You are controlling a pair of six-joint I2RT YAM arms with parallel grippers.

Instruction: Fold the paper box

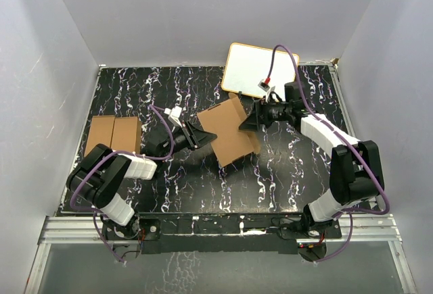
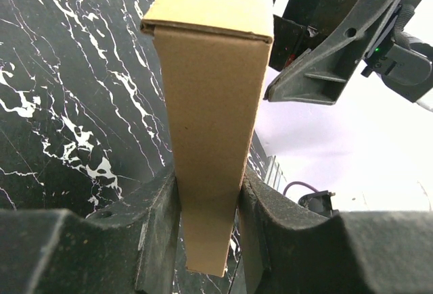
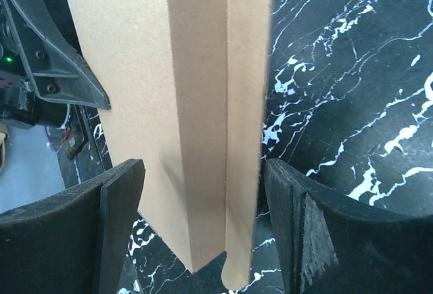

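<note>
The paper box (image 1: 226, 134) is a partly folded brown cardboard piece held up off the black marbled table between both arms. My left gripper (image 1: 201, 135) grips its left side; in the left wrist view the box (image 2: 210, 71) is clamped between both fingers of that gripper (image 2: 210, 196). My right gripper (image 1: 247, 124) is at the box's right edge. In the right wrist view the box's folded flaps (image 3: 203, 105) stand between the spread fingers of the right gripper (image 3: 203, 199), with a gap by the right finger (image 3: 287, 206).
A twin pair of brown cartons (image 1: 114, 135) lies at the table's left side. A white board with a yellow rim (image 1: 260, 69) lies at the back right. The table (image 1: 169, 186) is walled by white panels.
</note>
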